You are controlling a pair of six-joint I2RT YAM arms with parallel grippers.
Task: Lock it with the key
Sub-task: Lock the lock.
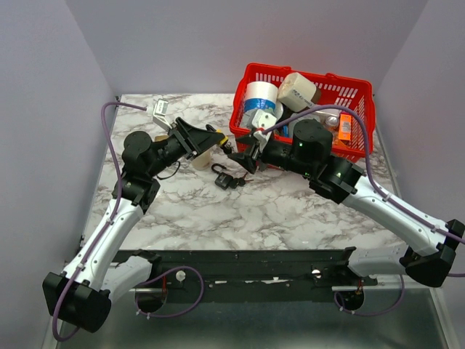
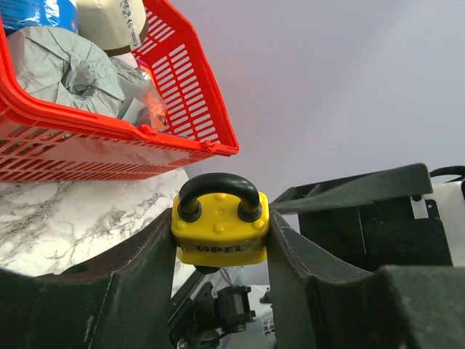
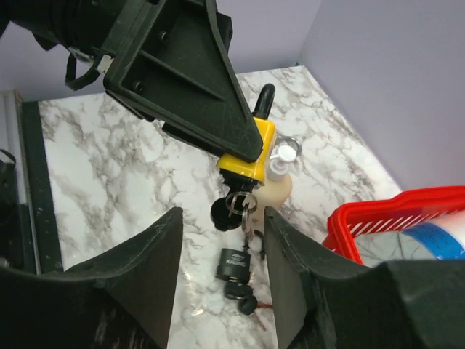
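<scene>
Left gripper (image 1: 212,142), seen from the top camera, clasps the yellow padlock (image 1: 216,135) above the marble bench (image 1: 290,211). The right gripper (image 1: 241,156) is close beside it and a red basket (image 1: 349,94) stands behind. A small black padlock (image 1: 227,179) lies on the bench below them.

From the left wrist, both fingers (image 2: 145,269) press the yellow padlock's (image 2: 220,229) sides, shackle uppermost.

From the right wrist, the right gripper (image 3: 221,240) is spread apart, grasping nothing. The key (image 3: 224,214) sits in the yellow padlock's (image 3: 251,149) underside, beyond its fingers.
</scene>
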